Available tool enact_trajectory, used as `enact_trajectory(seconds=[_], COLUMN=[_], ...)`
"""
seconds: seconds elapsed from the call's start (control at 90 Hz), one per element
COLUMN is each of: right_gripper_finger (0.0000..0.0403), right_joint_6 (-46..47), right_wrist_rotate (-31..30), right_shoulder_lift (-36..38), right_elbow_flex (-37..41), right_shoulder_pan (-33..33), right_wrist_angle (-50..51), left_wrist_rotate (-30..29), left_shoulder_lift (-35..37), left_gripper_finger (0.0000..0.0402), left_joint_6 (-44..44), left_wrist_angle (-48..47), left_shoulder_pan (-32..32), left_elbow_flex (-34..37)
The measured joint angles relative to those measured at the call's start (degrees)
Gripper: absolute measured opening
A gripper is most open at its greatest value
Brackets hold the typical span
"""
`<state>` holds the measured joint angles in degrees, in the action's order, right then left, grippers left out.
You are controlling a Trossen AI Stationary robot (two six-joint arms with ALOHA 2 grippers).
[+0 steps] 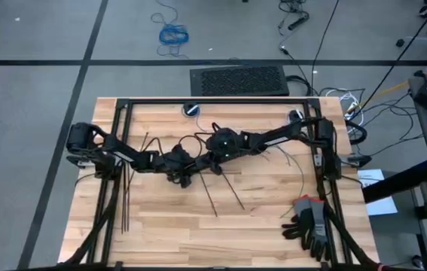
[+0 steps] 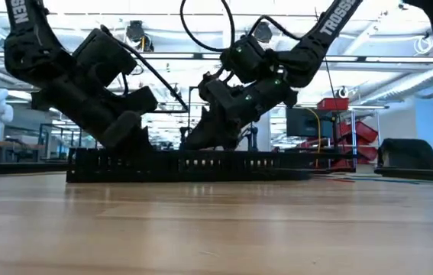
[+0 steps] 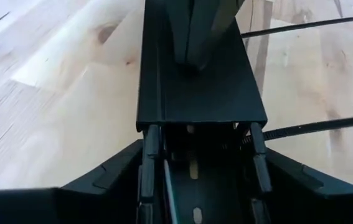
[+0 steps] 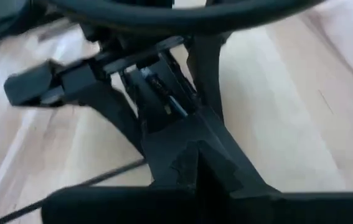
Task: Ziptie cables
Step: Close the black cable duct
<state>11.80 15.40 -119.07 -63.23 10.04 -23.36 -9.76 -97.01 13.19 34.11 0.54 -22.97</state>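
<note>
A black slotted bar [image 2: 185,164] lies on the wooden table [image 1: 266,218] at its middle, with a flat black cover [image 3: 201,93] over part of it. Thin pale and blue cables [image 3: 170,186] run inside its open channel. My left gripper [image 3: 201,140] straddles the bar at the cover's end. My right gripper [image 4: 195,165] is shut, with its tips down on the cover. Both grippers meet at the table's centre, the left gripper [image 1: 177,167] beside the right gripper [image 1: 200,158]. Black zipties [image 1: 126,197] lie flat on the table's left; others [image 1: 224,192] lie near the centre. My left gripper has the slotted bar's two side walls [image 3: 146,155] between its fingers, which lie along the bar, one on each side. It comes in slanting from the table's left. The bar rests flat on the table. My right gripper presses its shut fingertips [image 3: 195,43] down on the cover's top face [image 3: 195,71], slanting from the table's right and above. The cover lies on the bar.
Grey and black work gloves [image 1: 311,222] lie at the near right. A black frame [image 1: 213,102] edges the table's far side and both flanks. Loose thin wires [image 1: 292,158] curl right of centre. Bare wood lies near the front edge.
</note>
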Motion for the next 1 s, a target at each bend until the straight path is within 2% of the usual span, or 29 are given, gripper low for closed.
enact_trajectory(seconds=[0.067, 0.211, 0.478, 0.622, 0.844, 1.0], right_gripper_finger=[0.0000, 0.0000, 0.0000, 0.0000, 0.0000, 0.0000], right_joint_6=[1.97, 2.12, 0.15, 0.08, -0.42, 0.87], right_wrist_rotate=[-0.13, -0.75, -0.32, -0.08, -0.10, -2.27], right_shoulder_lift=[-2.76, -4.55, 3.05, 6.50, 7.04, 5.66], right_elbow_flex=[-0.99, -2.77, -2.16, -2.49, -2.42, -2.42], right_shoulder_pan=[-0.47, -1.04, -1.25, -1.95, -2.38, -3.10], right_wrist_angle=[-3.42, -2.91, 3.99, 3.15, 7.39, 8.83], left_wrist_rotate=[-0.01, 0.00, 0.96, 0.92, 0.85, 0.60], left_shoulder_lift=[0.02, 0.02, -0.07, -0.08, -0.09, -0.09], left_gripper_finger=[0.0251, 0.0251, 0.0250, 0.0250, 0.0250, 0.0250], left_joint_6=[0.00, 0.07, -0.09, -0.04, 0.02, 0.12], left_wrist_angle=[-0.29, -0.42, -0.51, -0.52, -0.50, -0.50], left_shoulder_pan=[0.00, 0.00, 0.00, 0.00, 0.00, 0.02], left_elbow_flex=[0.05, 0.05, -0.12, -0.12, -0.10, -0.08])
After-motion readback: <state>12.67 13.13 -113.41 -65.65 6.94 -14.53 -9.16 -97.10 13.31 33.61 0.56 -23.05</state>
